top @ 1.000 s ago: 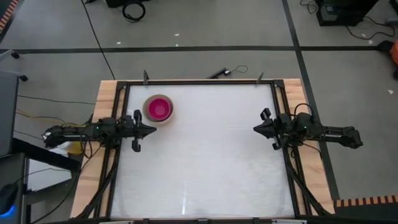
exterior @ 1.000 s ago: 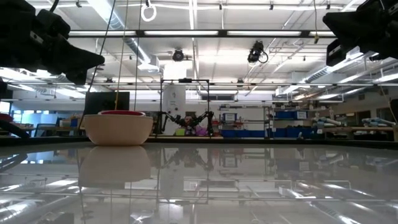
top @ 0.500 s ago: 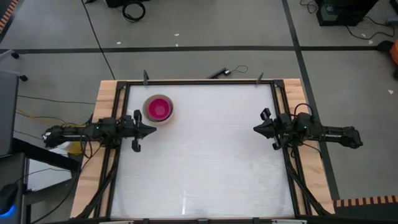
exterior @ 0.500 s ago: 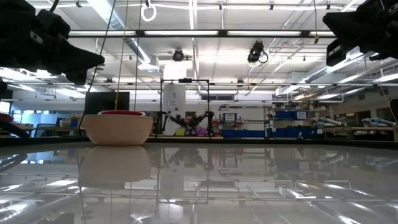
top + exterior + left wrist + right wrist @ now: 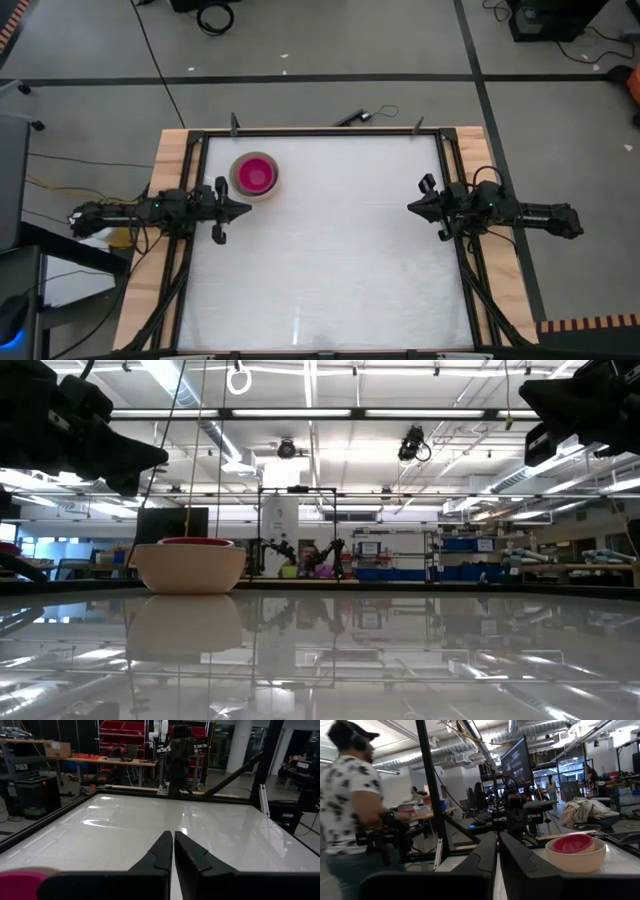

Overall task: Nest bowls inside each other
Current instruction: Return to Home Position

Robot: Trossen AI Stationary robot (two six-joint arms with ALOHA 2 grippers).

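The bowls I can see stand as one stack (image 5: 254,176) on the white table, far left: a beige-grey bowl (image 5: 190,568) resting on its base, with a red-magenta bowl (image 5: 572,843) sitting inside it. Its pink rim (image 5: 20,882) also shows in the left wrist view. My left gripper (image 5: 246,209) hovers at the table's left edge, just to the near side of the stack, shut and pointing level toward the right. My right gripper (image 5: 411,207) hovers at the right edge, shut, pointing toward the left. Neither touches a bowl.
A black frame (image 5: 320,132) runs around the white table top (image 5: 340,260), with wooden strips outside it. A person (image 5: 350,810) stands beyond the table's left side in the right wrist view. The middle and near parts of the table show only bare surface.
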